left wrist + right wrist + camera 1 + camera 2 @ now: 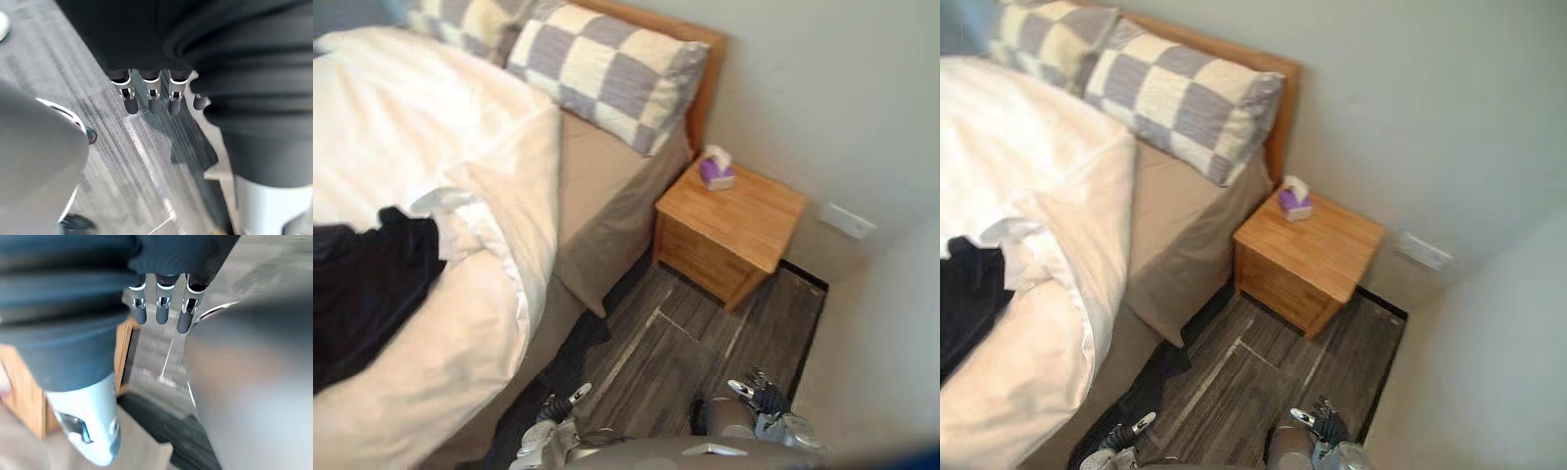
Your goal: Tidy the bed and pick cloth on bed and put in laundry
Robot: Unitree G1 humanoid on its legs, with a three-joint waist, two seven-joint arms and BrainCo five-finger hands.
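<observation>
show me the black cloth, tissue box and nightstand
black cloth (362,294), left eye view, middle of the fabric
tissue box (716,175), left eye view, purple side
nightstand (749,211), left eye view, bare wooden top

Soft light comes from about 10 o'clock; the white duvet (391,127) glares there, its folds washed out. The black cloth (357,294) at 8 o'clock reads as one flat dark mass. The bed (607,206) is shaded along its side, and a dim shadow lies beside it on the floor (705,343) at 6 o'clock.

On duvet (411,127), cloth (362,294); pillows (607,73) behind; nightstand (734,220) right of bed (607,196).
</observation>
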